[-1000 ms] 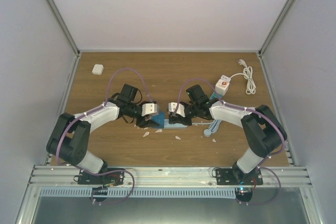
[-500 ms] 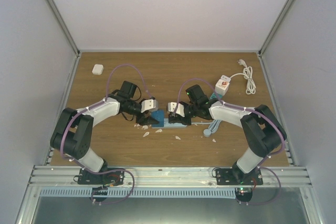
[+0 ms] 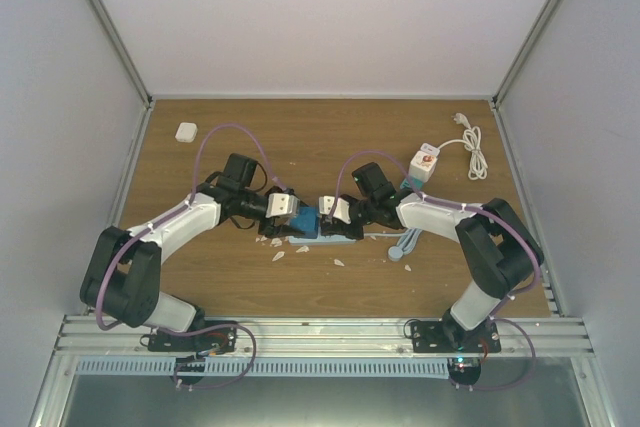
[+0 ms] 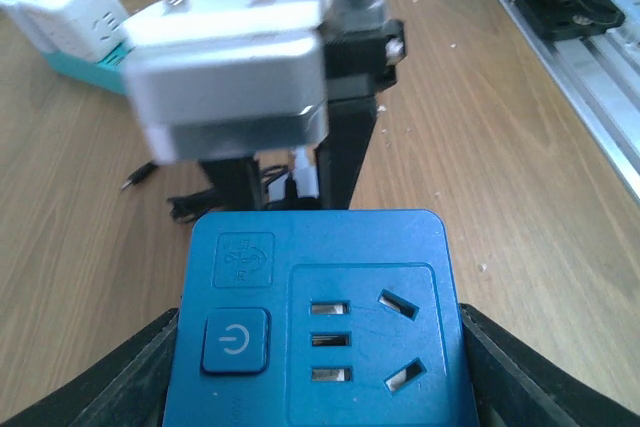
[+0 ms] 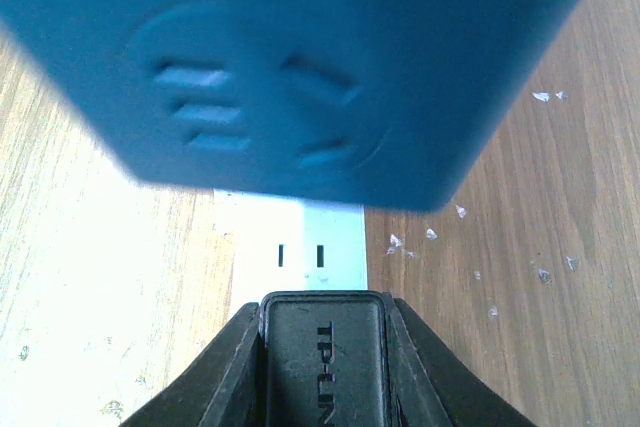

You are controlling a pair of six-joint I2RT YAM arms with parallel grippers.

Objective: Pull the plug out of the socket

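My left gripper is shut on a blue socket cube and holds it well above the table at the centre. In the left wrist view the cube fills the space between my jaws, and its face with a power button and empty pin holes is turned towards the camera. My right gripper faces it and is shut on a black TP-LINK plug. The plug sits between the fingers. The blue cube hangs blurred in front of the plug, with a gap between them.
A flat light-blue strip with two slots lies on the table under the grippers. White chips are scattered beside it. A white cube socket with a coiled white cord stands at the back right. A small white adapter lies at the back left.
My left arm has risen a little, and the blue cube now shows between the two grippers. The right arm has hardly moved.
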